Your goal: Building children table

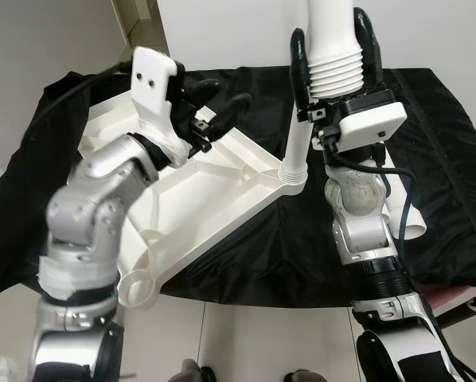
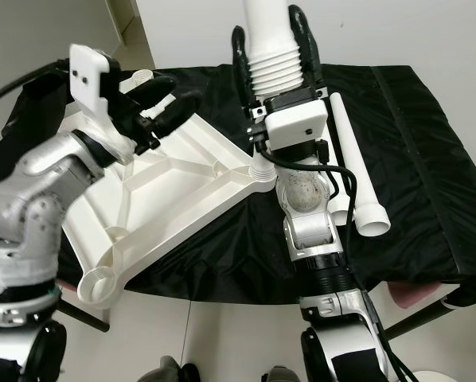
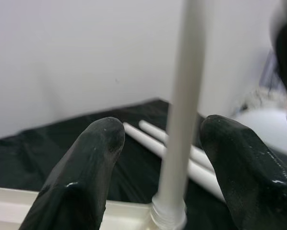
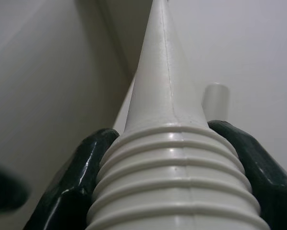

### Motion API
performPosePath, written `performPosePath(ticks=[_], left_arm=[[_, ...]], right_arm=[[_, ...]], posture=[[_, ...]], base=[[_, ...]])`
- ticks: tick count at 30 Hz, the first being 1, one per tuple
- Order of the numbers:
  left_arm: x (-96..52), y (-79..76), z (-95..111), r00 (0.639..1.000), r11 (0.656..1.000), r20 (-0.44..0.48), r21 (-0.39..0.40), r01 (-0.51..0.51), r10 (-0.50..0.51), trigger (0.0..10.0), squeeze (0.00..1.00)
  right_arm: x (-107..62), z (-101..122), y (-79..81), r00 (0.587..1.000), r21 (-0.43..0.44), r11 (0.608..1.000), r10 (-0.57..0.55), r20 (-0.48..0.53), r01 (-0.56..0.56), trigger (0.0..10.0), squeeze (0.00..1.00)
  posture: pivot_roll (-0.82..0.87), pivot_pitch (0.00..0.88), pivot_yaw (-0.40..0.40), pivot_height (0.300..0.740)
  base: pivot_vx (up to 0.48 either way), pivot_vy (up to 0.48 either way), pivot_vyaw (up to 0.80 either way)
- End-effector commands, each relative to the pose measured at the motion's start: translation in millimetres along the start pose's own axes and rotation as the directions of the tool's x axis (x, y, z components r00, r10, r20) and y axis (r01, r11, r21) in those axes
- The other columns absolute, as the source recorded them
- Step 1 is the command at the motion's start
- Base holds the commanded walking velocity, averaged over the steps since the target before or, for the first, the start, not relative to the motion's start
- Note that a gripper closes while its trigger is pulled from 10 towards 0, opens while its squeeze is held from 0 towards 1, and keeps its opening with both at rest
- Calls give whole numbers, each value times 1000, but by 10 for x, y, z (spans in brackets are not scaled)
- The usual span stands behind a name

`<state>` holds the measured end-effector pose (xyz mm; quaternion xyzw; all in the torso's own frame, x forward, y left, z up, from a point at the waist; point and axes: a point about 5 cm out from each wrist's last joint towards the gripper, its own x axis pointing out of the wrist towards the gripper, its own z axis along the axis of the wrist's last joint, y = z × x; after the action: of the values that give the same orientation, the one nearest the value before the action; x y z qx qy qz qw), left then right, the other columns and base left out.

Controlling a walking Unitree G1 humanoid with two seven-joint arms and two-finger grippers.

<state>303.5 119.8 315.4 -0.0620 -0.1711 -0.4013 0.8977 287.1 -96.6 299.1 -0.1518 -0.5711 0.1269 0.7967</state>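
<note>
Right claw (image 1: 333,60) clamped on a white table leg (image 1: 332,28), black fingers (image 1: 300,68) pressed to either side of the ribbed screw end, leg held upright and high at 12 o'clock, thread pointing down toward the wrist. Directly below, toward 6 o'clock of that claw, a second leg (image 1: 300,143) already standing upright in the corner socket (image 1: 292,173) of the upturned white tabletop (image 1: 214,199). Left claw (image 1: 214,111) at 9 o'clock of the standing leg, fingers spread wide and holding nothing, hovering over the ribbed underside of the tabletop; not touching it. In the left wrist view, the standing leg seen between the two parted fingertips (image 3: 93,158) but farther off, not gripped. Two more legs (image 2: 357,175) lying loose on the black cloth-covered surface (image 2: 429,159) at 3 o'clock of the right arm. Another open socket (image 1: 138,285) at the near corner, around 7 o'clock. Judged by looks: moulded plastic, light and stiff, smooth and likely slippery along the tapered shaft, so best taken near the thick ribbed end, where the ridges offer some bite. Tabletop broad, hollow-ribbed and probably easy to shift, so worth steadying at a rim or rib while a leg is turned in; threads likely to cross if started tilted.
</note>
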Motion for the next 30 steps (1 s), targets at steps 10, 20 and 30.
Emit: performPosePath(ticks=[10,20,30], left_arm=[[-111,-102,126,959,942,43,-181,284,-281,10000,1000],[-112,-134,217,938,885,113,-310,347,-328,10000,0],[-26,-123,236,937,835,147,-426,349,-316,10000,0]], right_arm=[[-452,-93,252,979,27,983,184,-88,-182,10000,0],[-649,-168,367,956,44,967,255,-143,-251,10000,0],[-760,-111,424,951,-18,956,290,-104,-294,10000,0]], posture=[[-113,84,114,740],[-110,75,109,740],[-108,83,117,740]], base=[[0,0,0],[0,0,0],[0,0,0]])
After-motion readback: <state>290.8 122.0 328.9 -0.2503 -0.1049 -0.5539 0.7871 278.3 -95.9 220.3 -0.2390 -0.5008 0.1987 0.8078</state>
